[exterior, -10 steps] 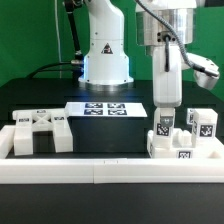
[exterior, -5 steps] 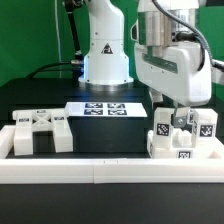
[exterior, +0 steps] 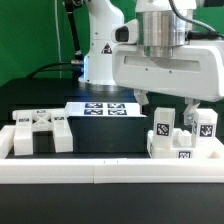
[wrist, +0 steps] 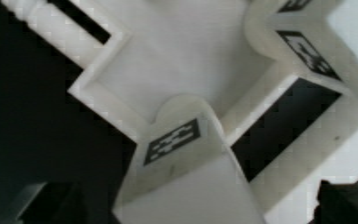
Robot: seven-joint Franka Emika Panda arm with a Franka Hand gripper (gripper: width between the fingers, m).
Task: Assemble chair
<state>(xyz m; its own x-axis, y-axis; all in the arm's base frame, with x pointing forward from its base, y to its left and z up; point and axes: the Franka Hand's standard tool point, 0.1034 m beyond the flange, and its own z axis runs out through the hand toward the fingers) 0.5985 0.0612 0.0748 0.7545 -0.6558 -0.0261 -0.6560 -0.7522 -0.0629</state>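
1. White plastic parts make up the chair. It stands part-built on the black table at the exterior view's right, just behind the border rail.
2. A further loose part lies well apart at the exterior view's left. The marker board sits between the two groups and further back.
3. The gripper hangs directly over the chair, jaws spread wide and holding nothing.
4. Its dark fingers stand one to each side of a tagged post. The wrist view shows a clear gap between each fingertip and the post.
5. Governing relation: the post lies below and midway between the jaws. Its long axis is upright, in line with the arm's descent, so the jaws face across its narrow width.
6. The fingertips appear level with the post's upper end. How they line up in depth cannot be told from these views.
7. Judgement: a closing stroke would need little or no sideways correction. A lift would clear the post cleanly, provided the arm rises straight.
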